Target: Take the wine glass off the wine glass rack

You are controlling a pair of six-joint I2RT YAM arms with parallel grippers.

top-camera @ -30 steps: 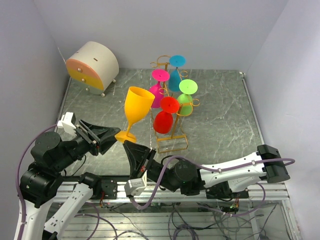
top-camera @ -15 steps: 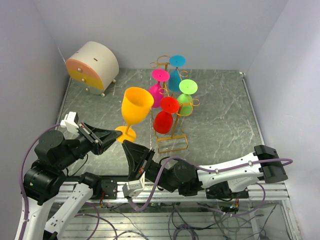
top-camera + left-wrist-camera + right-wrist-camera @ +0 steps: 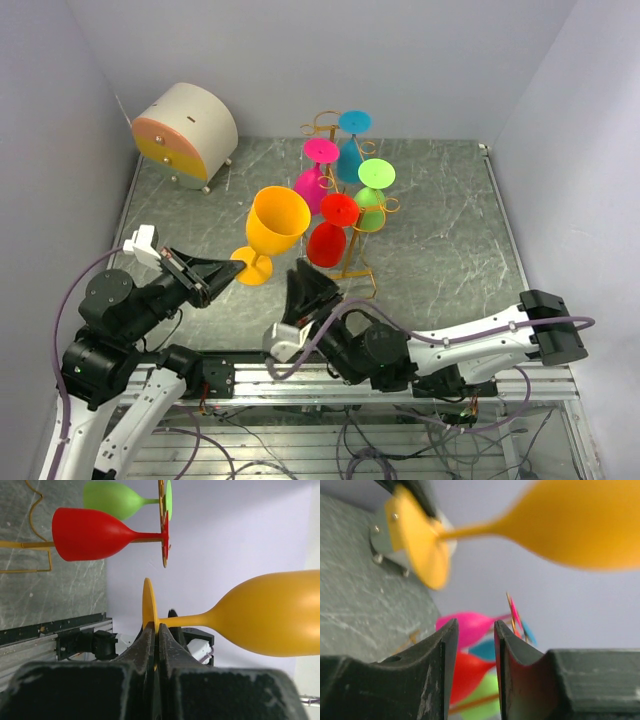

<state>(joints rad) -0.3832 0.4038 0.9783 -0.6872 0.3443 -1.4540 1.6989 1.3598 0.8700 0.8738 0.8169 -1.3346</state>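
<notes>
- The table (image 3: 440, 230) is a grey, white-veined marbled slab filling the middle of the top view. Plain pale lilac walls (image 3: 300, 60) close it in on the left, back and right.
- A metal rail with loose cables runs along the bottom edge.
- The left gripper (image 3: 222, 272), at lower left of the top view, has its jaws pressed together on the flat foot of the yellow wine glass (image 3: 277, 222). In the left wrist view the two fingers (image 3: 148, 639) pinch the disc's rim edge-on, with the stem and bowl (image 3: 270, 614) running off to the right.
- That glass is off the wine glass rack (image 3: 351, 258). It stands roughly upright, mouth up, just left of the rack, near the picture's centre.
- The right gripper (image 3: 305, 290), at lower centre, has its jaws parted by a narrow gap with nothing between them. In its wrist view (image 3: 474, 630) the yellow glass passes above the fingers without touching them.
- There are five wine glasses. One is yellow, in the left gripper. The other four hang bowl-down, foot-up on the rack: pink (image 3: 318, 170), blue (image 3: 350, 150), green (image 3: 373, 195) and red (image 3: 328, 240).
- There is one golden wire rack, upper centre, its base partly hidden by the right gripper.
- There is one round cream drawer box (image 3: 185, 130) with orange and yellow fronts, at upper left.
- There are two arms.
</notes>
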